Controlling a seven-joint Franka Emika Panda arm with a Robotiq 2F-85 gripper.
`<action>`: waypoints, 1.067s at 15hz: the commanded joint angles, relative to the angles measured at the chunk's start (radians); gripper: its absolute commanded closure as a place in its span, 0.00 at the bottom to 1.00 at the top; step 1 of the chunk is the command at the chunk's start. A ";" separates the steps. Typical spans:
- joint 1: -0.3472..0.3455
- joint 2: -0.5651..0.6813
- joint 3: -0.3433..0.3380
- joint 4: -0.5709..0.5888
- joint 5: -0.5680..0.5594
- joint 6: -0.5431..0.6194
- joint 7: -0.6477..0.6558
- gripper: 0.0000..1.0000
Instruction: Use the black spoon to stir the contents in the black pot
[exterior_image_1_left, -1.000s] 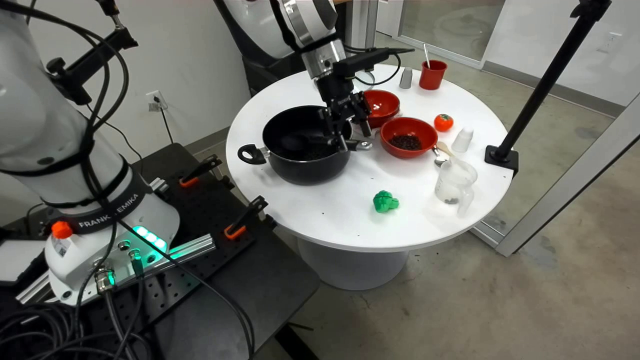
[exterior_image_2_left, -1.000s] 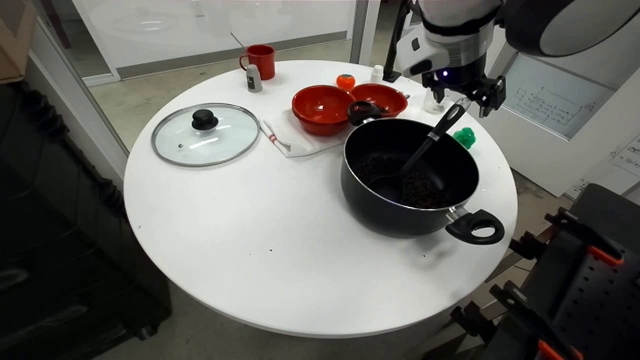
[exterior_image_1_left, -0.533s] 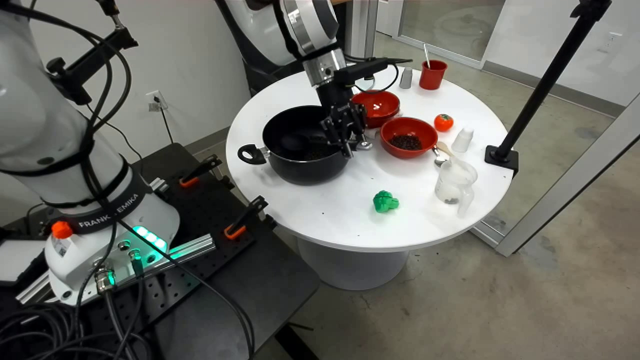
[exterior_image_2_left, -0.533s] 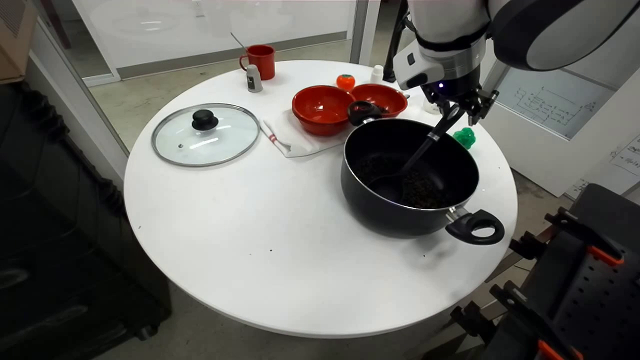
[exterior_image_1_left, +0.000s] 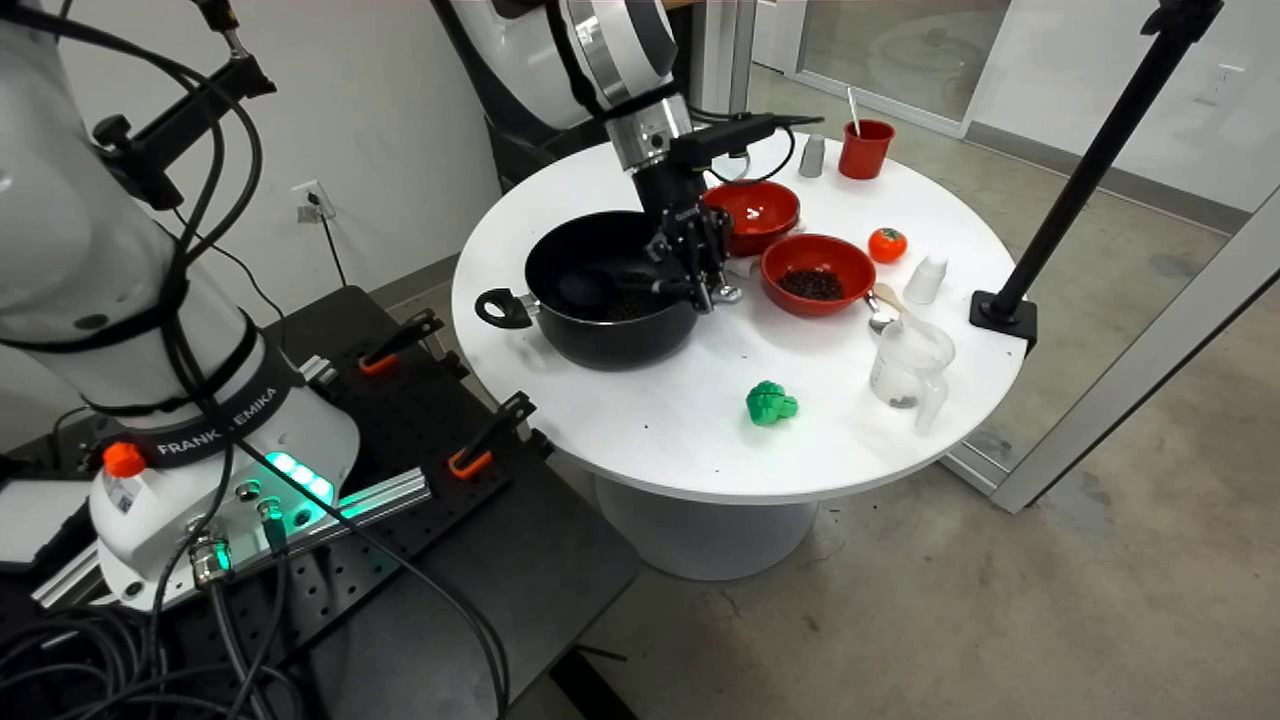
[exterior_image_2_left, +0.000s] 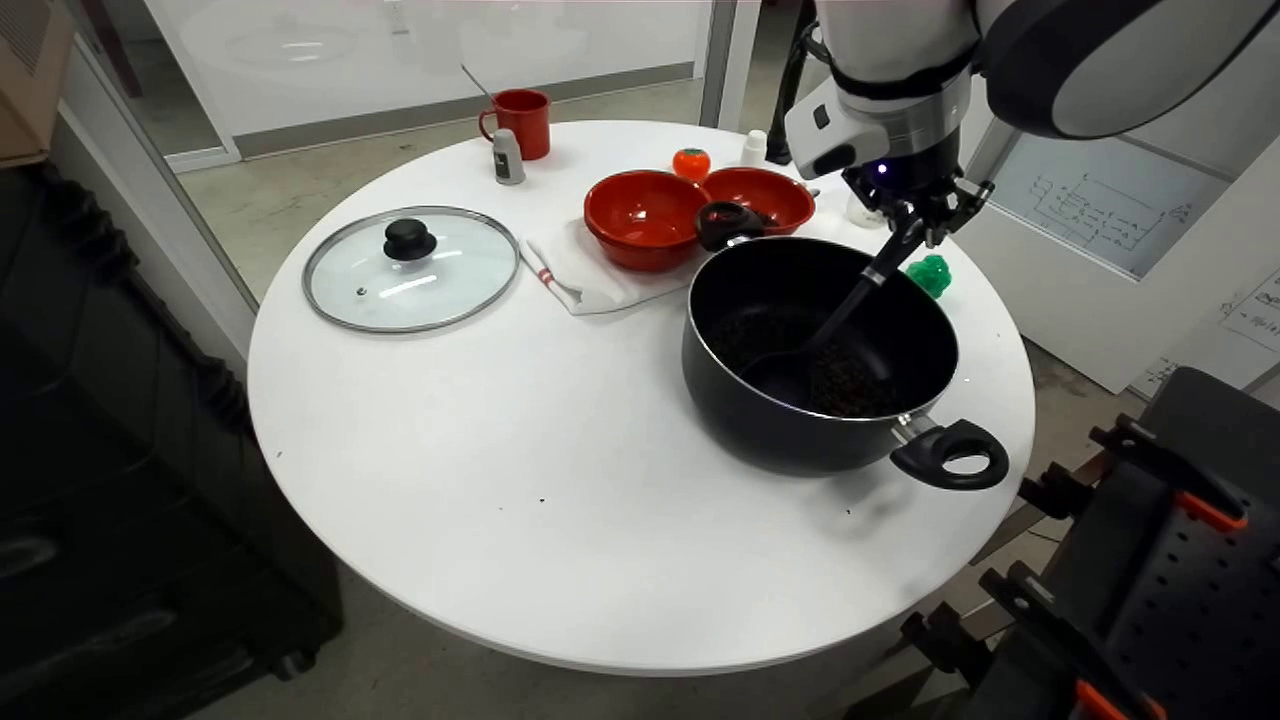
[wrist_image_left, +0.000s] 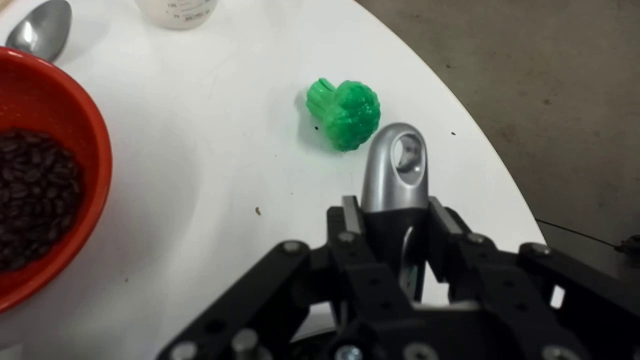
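Note:
The black pot (exterior_image_2_left: 780, 440) stands on the table in both exterior views, dark bean-like bits lying on its floor. Inside it rests the black spoon (exterior_image_2_left: 850, 303), its head down among the bits and its handle slanting up over the rim. My gripper (wrist_image_left: 396, 212) is shut around the upper handle, just below the silver end cap. In the wrist view both fingers (wrist_image_left: 352, 215) press against the black grip from either side. Beyond the pot's rim, the gripper points down at the handle's end in an exterior view (exterior_image_1_left: 706, 290). The spoon's head is out of the wrist view.
Close beside the gripper are a red bowl (exterior_image_1_left: 832, 250) of dark beans and another red bowl (exterior_image_2_left: 645, 215). A green toy broccoli (exterior_image_1_left: 770, 403), a clear measuring jug (exterior_image_1_left: 910, 362), a tomato (exterior_image_1_left: 887, 245) and a glass lid (exterior_image_2_left: 450, 285) also lie on the table.
My gripper has come down to the spoon's handle and its fingers have drawn together on it. The spoon has shifted and tilted slightly in the pot.

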 joint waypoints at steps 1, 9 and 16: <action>-0.007 -0.039 0.016 -0.004 0.052 -0.058 -0.029 0.92; 0.052 -0.145 0.015 -0.016 -0.038 -0.210 0.167 0.92; 0.137 -0.137 0.093 -0.026 -0.145 -0.515 0.180 0.92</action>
